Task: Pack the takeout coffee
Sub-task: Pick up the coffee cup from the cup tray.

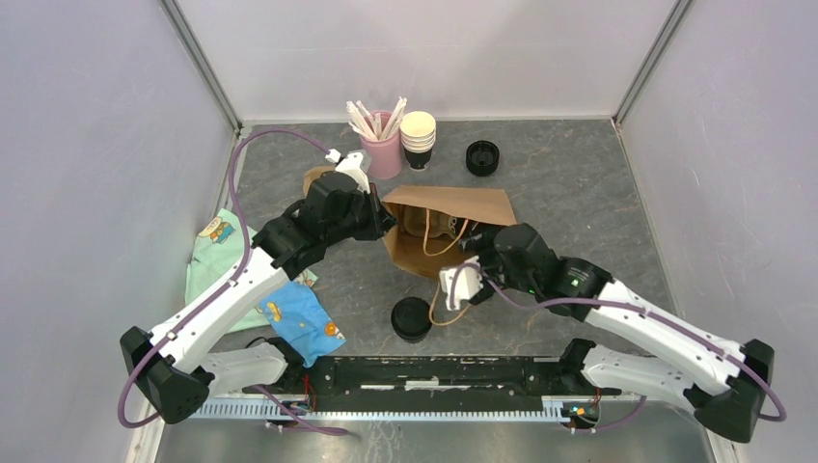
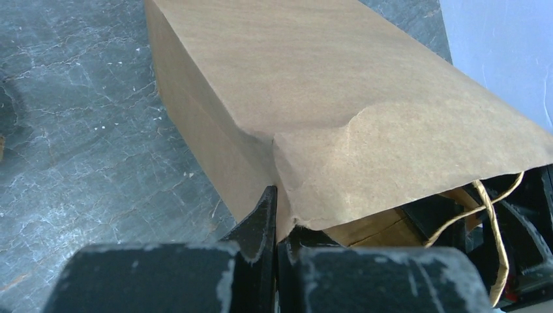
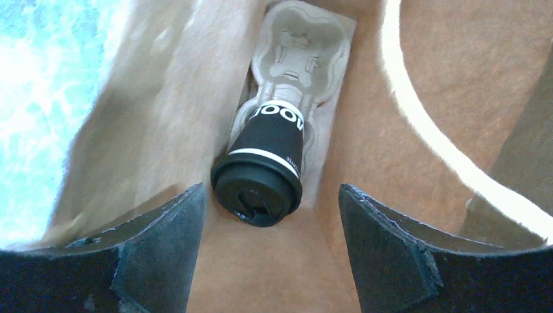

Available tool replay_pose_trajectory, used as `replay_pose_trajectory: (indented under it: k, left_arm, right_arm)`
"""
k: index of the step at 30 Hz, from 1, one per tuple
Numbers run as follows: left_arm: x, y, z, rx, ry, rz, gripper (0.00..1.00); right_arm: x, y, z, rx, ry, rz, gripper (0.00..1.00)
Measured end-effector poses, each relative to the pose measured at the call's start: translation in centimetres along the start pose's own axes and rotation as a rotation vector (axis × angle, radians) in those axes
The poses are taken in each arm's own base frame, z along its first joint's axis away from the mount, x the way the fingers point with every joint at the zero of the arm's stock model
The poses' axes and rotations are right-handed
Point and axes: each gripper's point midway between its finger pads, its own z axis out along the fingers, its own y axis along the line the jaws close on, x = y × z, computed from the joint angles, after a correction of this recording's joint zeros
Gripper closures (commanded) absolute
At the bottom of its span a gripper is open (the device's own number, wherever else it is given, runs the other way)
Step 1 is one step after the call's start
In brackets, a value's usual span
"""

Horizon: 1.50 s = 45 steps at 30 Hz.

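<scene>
Takeout coffee point(image 3: 264, 163), black cup with lid on, sits in a pulp carrier point(image 3: 301, 45) deep inside the brown bag point(image 1: 453, 204), lid facing the mouth. Right gripper point(image 3: 270, 195) at the mouth, jaws spread wide, holding nothing. Left gripper point(image 2: 276, 218) pinched tight on the bag's edge.

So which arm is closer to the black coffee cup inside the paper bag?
Right. The right gripper reaches into the brown bag, open fingers still short of the lidded cup. The left gripper pinches that bag's edge from outside.
</scene>
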Motion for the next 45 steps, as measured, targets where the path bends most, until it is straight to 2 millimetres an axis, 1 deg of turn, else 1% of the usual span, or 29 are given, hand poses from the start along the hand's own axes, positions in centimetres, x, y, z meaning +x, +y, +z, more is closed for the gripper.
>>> replay_pose_trajectory:
  k: [2,3,4,5,9,11,14,18,23,25,28,31,34,38,45]
  left_arm:
    - [-0.1,0.0,-0.1,-0.004,0.001,0.000,0.98]
    - [0.0,0.1,-0.1,-0.007,0.003,0.001,0.98]
    - [0.0,0.1,-0.1,-0.009,0.005,0.001,0.98]
    - [0.0,0.1,-0.1,-0.009,0.006,0.002,0.98]
    - [0.0,0.1,-0.1,-0.009,0.007,0.005,0.98]
    - [0.0,0.1,-0.1,-0.009,0.008,0.007,0.98]
    - [0.0,-0.1,-0.1,-0.001,0.013,0.013,0.98]
    - [0.2,-0.5,0.1,0.019,0.030,0.015,0.98]
    - [0.6,-0.9,0.0,0.045,0.049,0.015,0.98]
    - [0.6,-0.9,0.0,0.046,0.049,0.024,0.98]
    - [0.7,-0.7,0.1,0.044,0.050,0.034,0.98]
    - [1.0,-0.5,0.0,0.043,0.052,0.050,0.98]
    - [1.1,-0.4,-0.3,0.049,0.048,0.060,0.98]
    - [1.0,-0.6,-0.8,0.065,0.038,0.069,0.98]
    - [1.3,-0.6,-1.0,0.083,0.038,0.087,0.98]
  right_arm:
    - [0.1,0.8,-0.8,-0.005,-0.026,-0.053,0.22]
    - [0.2,1.1,-1.1,-0.008,-0.032,-0.077,0.26]
    - [0.2,1.3,-1.2,-0.009,-0.035,-0.098,0.33]
    - [0.3,1.3,-1.3,-0.012,-0.035,-0.123,0.37]
    - [0.7,1.5,-0.6,-0.034,-0.013,-0.201,0.46]
    - [0.9,1.8,-0.3,-0.047,-0.004,-0.237,0.46]
    - [1.5,1.9,0.3,-0.063,0.029,-0.283,0.43]
    - [1.8,0.9,1.8,-0.042,0.066,-0.316,0.41]
    - [2.2,-0.1,4.6,-0.085,0.124,-0.318,0.27]
    - [2.5,-0.1,5.4,-0.096,0.133,-0.312,0.21]
    - [3.2,-0.3,5.3,-0.097,0.140,-0.286,0.15]
    - [3.7,-0.9,4.8,-0.103,0.146,-0.246,0.09]
    - [3.9,-1.3,4.5,-0.103,0.151,-0.209,0.06]
    - [4.3,-0.9,4.5,-0.111,0.165,-0.160,0.02]
    - [5.5,0.0,5.3,-0.137,0.222,-0.097,0.02]
